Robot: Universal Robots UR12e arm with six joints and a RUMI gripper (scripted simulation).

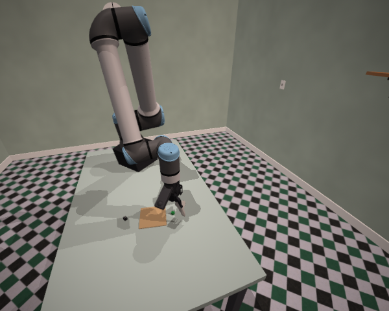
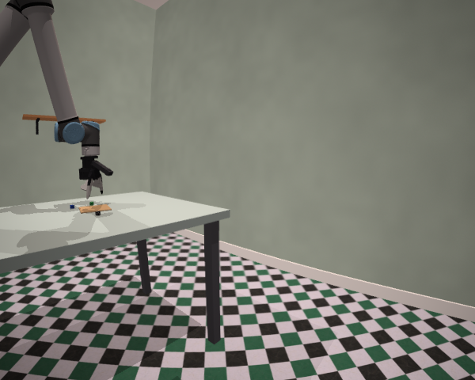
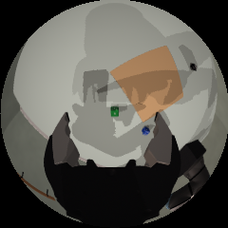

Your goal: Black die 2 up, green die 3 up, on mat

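Note:
The green die (image 1: 172, 212) (image 2: 91, 203) (image 3: 114, 111) lies on the table just off one edge of the orange mat (image 1: 152, 219) (image 2: 91, 209) (image 3: 152, 76). The black die (image 1: 124, 218) (image 2: 97, 213) (image 3: 193, 66) lies on the table off the opposite side of the mat. The blue die (image 2: 71, 207) (image 3: 145, 130) lies on the table near the green one; the top view does not show it. My gripper (image 1: 171, 207) (image 2: 93, 191) (image 3: 111, 112) is open and empty. It hangs a short way above the green die, which shows between the fingers in the wrist view.
The grey table (image 1: 154, 267) (image 2: 168, 212) (image 3: 47, 71) carries the arm's base at its far end. A wooden wall shelf (image 1: 384, 74) (image 2: 33, 117) is mounted well away from the table. The floor around it is chequered.

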